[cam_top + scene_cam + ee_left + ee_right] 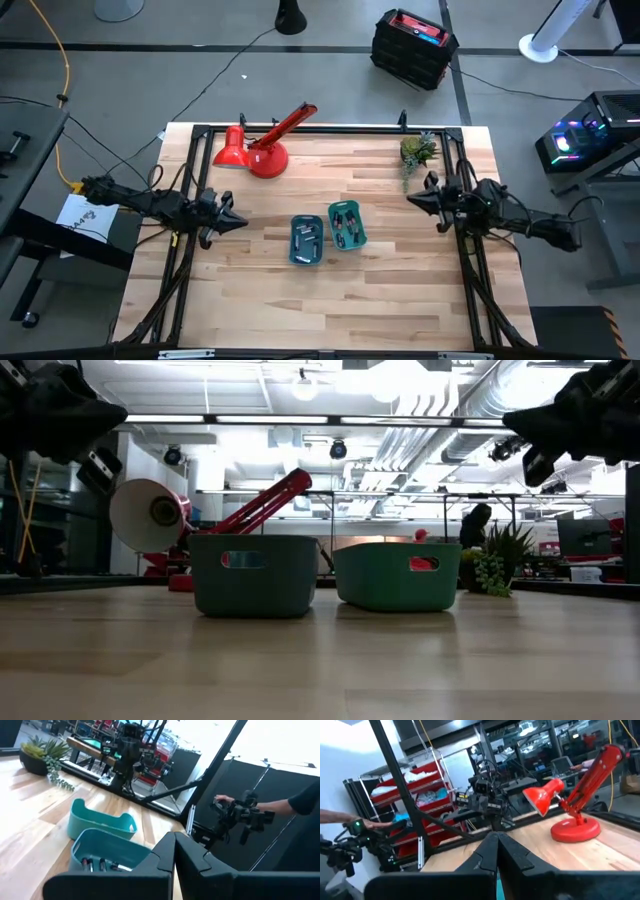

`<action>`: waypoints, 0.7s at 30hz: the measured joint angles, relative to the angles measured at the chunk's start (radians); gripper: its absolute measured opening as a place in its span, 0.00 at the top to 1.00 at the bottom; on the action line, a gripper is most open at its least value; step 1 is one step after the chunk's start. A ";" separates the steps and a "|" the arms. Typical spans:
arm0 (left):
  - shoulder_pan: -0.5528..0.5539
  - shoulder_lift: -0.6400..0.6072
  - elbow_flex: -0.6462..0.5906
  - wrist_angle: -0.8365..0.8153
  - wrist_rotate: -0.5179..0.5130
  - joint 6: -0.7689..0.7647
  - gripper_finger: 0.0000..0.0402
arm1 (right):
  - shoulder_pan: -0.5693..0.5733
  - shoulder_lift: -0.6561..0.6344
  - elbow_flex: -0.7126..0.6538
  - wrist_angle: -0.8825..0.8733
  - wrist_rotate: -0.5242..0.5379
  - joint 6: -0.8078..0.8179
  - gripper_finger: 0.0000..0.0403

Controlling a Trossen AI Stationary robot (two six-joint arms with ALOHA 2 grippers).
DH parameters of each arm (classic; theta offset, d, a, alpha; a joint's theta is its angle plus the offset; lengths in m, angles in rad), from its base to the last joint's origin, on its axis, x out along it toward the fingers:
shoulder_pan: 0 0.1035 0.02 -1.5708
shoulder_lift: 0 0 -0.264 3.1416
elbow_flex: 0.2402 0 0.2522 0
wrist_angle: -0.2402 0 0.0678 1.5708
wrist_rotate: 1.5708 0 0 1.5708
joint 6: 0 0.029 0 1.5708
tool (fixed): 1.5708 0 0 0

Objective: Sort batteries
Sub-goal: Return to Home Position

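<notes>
Batteries (308, 238): lying inside the two teal trays, several in each, at mid-counter.
Trays: left tray (294, 242) and right tray (363, 232) stand just beside each other with a narrow gap between them, the right one slightly farther back.
Counter (400, 290): pale wood planks inside a dark frame.
Left jaws: closed, holding nothing, raised over the counter's left edge, well apart from the trays.
Right jaws: closed and empty, raised over the right edge, near the potted plant (417, 150).
Red lamp (262, 152): at the back left of the counter.
</notes>
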 joint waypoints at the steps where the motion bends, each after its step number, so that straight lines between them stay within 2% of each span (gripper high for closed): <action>1: 0.000 0.001 0.000 -0.004 0.001 0.000 1.00 | 0.005 0.000 0.000 -0.004 0.002 0.000 1.00; 21: 0.000 0.003 0.000 -0.002 0.003 0.001 1.00 | 0.029 0.013 0.000 -0.062 0.001 0.000 1.00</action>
